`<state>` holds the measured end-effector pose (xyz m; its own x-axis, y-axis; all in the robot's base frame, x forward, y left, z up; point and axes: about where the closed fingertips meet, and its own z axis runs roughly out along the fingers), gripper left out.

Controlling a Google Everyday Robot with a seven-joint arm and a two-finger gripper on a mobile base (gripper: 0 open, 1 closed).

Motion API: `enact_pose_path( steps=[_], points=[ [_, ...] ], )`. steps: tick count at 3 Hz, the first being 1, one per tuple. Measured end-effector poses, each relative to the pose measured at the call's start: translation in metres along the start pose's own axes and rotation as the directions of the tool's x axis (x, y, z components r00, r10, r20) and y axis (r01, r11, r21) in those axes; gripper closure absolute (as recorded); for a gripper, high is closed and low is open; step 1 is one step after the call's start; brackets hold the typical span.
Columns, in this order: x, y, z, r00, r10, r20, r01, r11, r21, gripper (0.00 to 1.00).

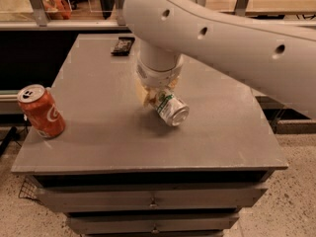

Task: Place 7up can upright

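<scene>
The 7up can [170, 109] is silvery with green marks and a shiny metal top. It is tilted on its side, top end pointing toward the front right, just above the grey table [98, 132] near its middle. My gripper [157, 97] comes down from the white arm and is closing on the can's rear part. Its beige fingers [144, 95] show at the can's left; the far side is hidden by the wrist.
An orange-red soda can [40, 111] stands upright at the table's left front edge. A black remote-like object [123, 45] lies at the back of the table. Drawers sit below the table top. A shelf with a railing runs behind.
</scene>
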<state>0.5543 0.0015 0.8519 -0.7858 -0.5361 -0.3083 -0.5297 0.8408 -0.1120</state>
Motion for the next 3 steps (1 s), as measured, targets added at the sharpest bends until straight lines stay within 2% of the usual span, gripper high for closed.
enact_pose_path(
  steps=[1, 2, 3],
  points=[
    [-0.021, -0.001, -0.03, 0.992, -0.074, 0.107, 0.078, 0.9966, -0.027, 0.96],
    [-0.05, -0.009, -0.06, 0.955, -0.101, 0.278, 0.136, 0.9847, -0.109, 1.0],
    [-0.079, -0.028, -0.087, 0.878, -0.041, 0.477, 0.165, 0.961, -0.222, 1.0]
  ],
)
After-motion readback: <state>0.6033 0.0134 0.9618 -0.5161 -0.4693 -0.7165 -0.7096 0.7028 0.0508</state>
